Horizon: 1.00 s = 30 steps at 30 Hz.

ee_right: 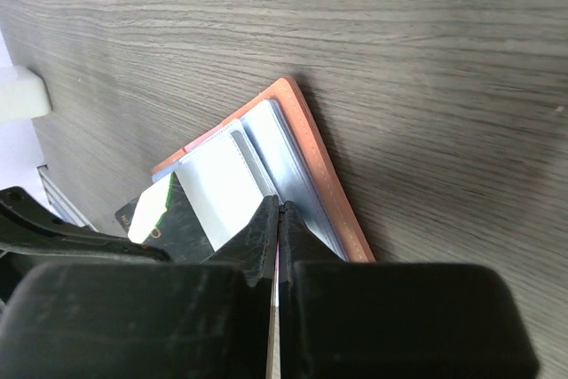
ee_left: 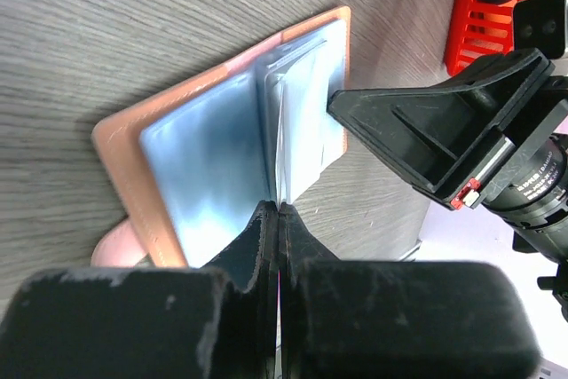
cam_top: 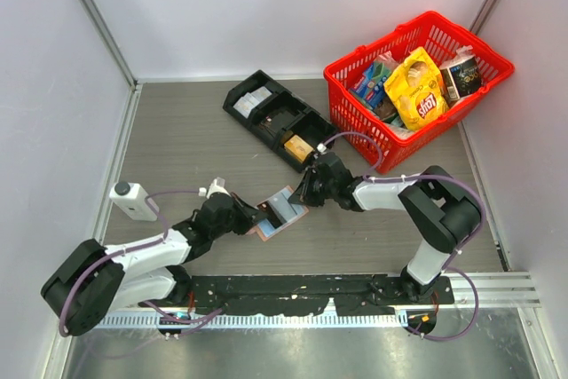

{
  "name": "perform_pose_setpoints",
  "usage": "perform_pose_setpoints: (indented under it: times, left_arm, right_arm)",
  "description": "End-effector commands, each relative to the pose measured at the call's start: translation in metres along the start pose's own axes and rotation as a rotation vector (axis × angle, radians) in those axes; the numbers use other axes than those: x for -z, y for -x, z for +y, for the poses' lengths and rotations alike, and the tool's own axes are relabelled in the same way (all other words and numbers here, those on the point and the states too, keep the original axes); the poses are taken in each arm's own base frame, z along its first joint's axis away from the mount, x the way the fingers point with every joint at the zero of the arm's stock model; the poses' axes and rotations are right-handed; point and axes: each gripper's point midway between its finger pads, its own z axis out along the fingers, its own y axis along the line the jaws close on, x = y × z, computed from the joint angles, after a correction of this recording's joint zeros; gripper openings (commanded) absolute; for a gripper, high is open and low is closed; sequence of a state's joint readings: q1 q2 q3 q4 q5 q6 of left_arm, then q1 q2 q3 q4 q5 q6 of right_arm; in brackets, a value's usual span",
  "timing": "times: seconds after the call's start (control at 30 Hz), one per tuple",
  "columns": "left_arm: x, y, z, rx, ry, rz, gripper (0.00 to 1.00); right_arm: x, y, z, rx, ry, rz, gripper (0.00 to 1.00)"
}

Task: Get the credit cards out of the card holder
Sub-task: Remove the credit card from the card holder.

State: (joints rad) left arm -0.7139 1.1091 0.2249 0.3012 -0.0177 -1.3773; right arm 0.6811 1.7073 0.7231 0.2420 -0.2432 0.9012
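Salmon-pink leather, the card holder (cam_top: 280, 212) lies open on the table (cam_top: 195, 148) between the arms, pale blue panels up. Left claw (cam_top: 259, 218) and right claw (cam_top: 306, 194) are both clenched tight, tips meeting the holder's opposite edges; whether either pinches a leaf I cannot tell. No card lies free, so I judge the work barely begun. The right wrist and top views show a dark card (ee_right: 177, 219) seemingly poking out; the left wrist view shows just panels.

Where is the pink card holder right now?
In the top view, the card holder sits open at the table's front middle, between the left claw and right claw, nearer than the black tray.
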Motion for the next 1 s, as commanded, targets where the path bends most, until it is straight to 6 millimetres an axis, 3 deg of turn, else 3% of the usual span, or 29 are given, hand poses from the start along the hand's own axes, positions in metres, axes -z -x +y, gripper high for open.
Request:
perform_pose_setpoints:
  times: [0.0,0.17,0.27,0.33,0.57,0.8,0.97]
  left_arm:
    - [0.008,0.001,0.008,-0.029,0.061,-0.003,0.0]
    - [0.018,0.004,0.011,-0.027,0.06,-0.027,0.0]
    - [0.025,0.008,0.002,-0.044,-0.002,-0.052,0.0]
    - [0.03,0.011,-0.005,-0.055,-0.057,-0.072,0.0]
    - [0.056,0.03,-0.046,-0.131,-0.286,-0.186,0.0]
    - [0.075,0.052,-0.084,-0.183,-0.405,-0.309,0.0]
    - [0.064,0.056,-0.111,-0.207,-0.434,-0.312,0.0]
  right_arm:
    - [0.013,-0.016,-0.071,0.041,-0.294,0.026,0.01]
    - [0.024,-0.006,-0.062,0.078,-0.302,0.004,0.01]
    - [0.03,0.005,-0.051,0.107,-0.293,-0.023,0.04]
    - [0.039,0.016,-0.041,0.139,-0.285,-0.054,0.11]
    - [0.083,0.052,-0.002,0.262,-0.237,-0.195,0.49]
    - [0.138,0.079,0.02,0.353,-0.213,-0.37,0.65]
    - [0.173,0.096,0.015,0.392,-0.31,-0.469,0.74]
